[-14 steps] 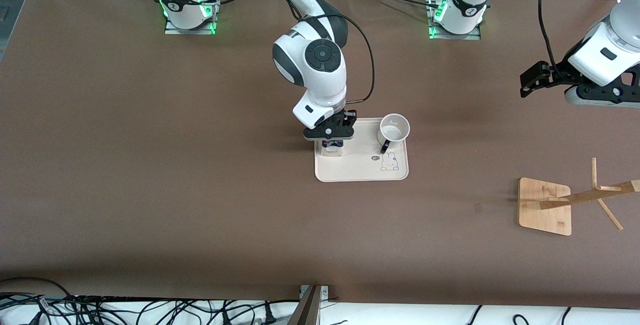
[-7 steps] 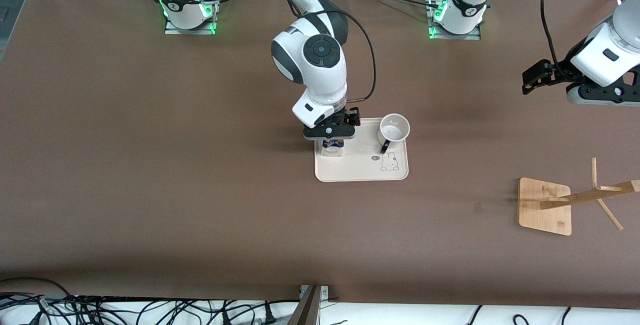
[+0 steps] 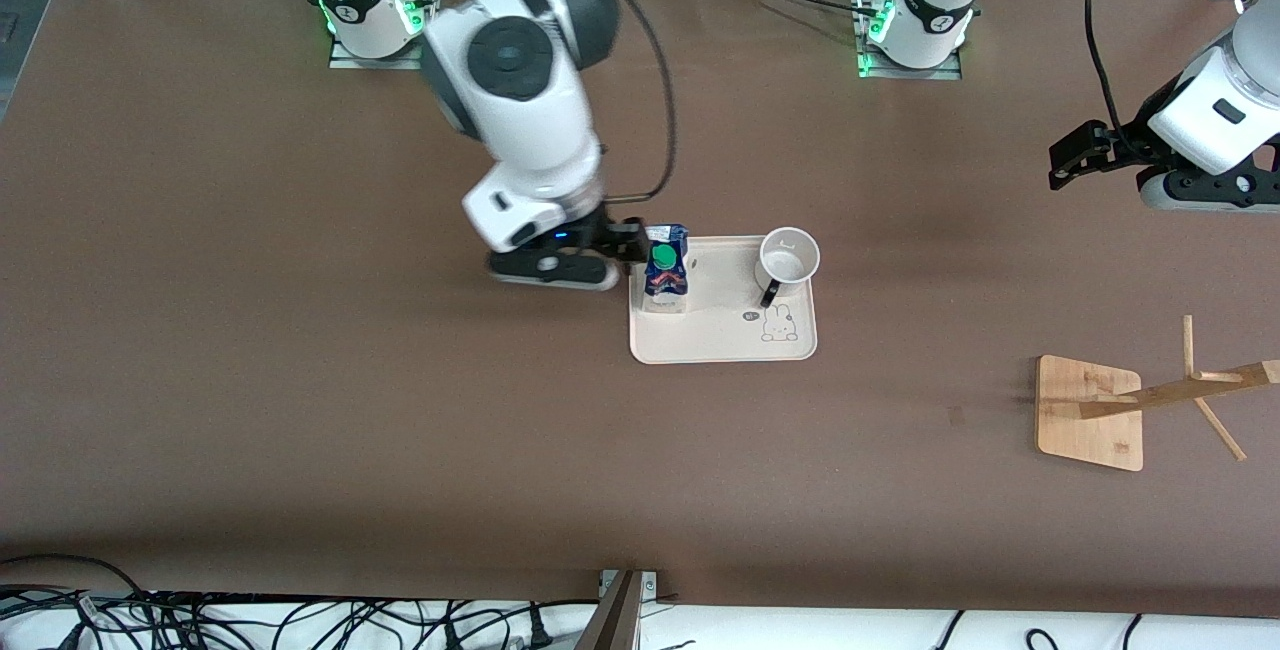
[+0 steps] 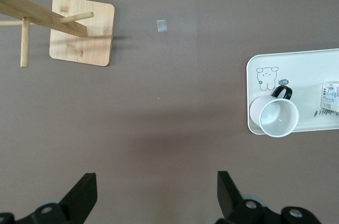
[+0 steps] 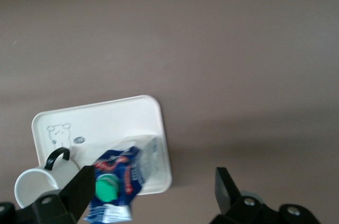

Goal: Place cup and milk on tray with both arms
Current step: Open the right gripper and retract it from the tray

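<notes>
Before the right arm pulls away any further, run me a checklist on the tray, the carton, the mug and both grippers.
1. Blue-topped milk carton with green cap upright on the cream-white rectangular tray: ok.
2. White mug with black loop handle upright on the tray's corner nearest the left arm's base: ok.
3. Carton and mug apart, not touching: ok.
4. Right gripper open and free of the carton, up beside the tray's edge toward the right arm's end: ok.
5. Left gripper open, empty, waiting over bare table near the wooden rack: ok.
6. Carton fully inside the tray's rim: ok.
</notes>
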Available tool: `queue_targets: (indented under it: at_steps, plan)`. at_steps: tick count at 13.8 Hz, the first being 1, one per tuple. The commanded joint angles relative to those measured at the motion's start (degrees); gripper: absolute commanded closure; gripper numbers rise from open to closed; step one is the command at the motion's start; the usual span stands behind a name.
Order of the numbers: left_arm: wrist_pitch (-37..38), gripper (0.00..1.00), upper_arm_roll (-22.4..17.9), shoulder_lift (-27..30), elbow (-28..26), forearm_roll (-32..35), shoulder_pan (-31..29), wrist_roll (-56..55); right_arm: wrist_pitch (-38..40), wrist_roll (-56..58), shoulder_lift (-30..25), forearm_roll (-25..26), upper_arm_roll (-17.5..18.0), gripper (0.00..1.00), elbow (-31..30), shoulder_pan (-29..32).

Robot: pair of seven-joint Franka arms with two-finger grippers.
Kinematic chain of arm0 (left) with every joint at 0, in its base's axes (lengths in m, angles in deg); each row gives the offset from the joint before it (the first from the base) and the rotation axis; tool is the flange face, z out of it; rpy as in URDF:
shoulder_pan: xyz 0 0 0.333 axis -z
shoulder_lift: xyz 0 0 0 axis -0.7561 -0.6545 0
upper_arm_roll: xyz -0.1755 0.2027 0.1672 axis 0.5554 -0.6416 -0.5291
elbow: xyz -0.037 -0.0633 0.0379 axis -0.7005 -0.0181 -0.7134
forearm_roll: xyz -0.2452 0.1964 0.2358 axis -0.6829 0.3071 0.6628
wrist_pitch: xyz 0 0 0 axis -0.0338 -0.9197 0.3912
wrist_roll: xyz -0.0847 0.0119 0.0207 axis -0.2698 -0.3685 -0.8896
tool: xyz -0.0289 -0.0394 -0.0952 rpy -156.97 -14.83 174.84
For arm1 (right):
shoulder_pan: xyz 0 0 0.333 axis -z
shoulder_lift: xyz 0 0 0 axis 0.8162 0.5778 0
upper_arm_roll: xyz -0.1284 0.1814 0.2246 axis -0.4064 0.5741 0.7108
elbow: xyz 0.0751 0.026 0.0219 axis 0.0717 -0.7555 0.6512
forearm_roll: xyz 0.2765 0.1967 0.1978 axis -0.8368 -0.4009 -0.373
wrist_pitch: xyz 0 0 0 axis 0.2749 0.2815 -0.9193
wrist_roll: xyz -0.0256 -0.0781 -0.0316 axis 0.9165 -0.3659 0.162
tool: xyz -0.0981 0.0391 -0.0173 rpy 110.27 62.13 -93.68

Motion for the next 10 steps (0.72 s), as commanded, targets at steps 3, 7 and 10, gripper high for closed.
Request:
queue_targets:
  at_steps: [3,7,10]
  plan:
    - [0.70,0.00,0.31,-0.98,1.98,-1.51,0.01,0.09,13.75,15.11,-8.20,-6.32,0.66,0.00,-1.47,11.59]
    - [0.79,0.00,0.30,-0.89,1.89,-1.51,-0.08,0.09,20.89,25.75,-19.17,-6.14,-6.71,0.00,-10.40,12.49]
    - [0.70,0.00,0.31,-0.98,1.89,-1.51,0.01,0.09,20.37,32.27,-28.05,-4.65,-10.67,0.00,-19.99,12.49]
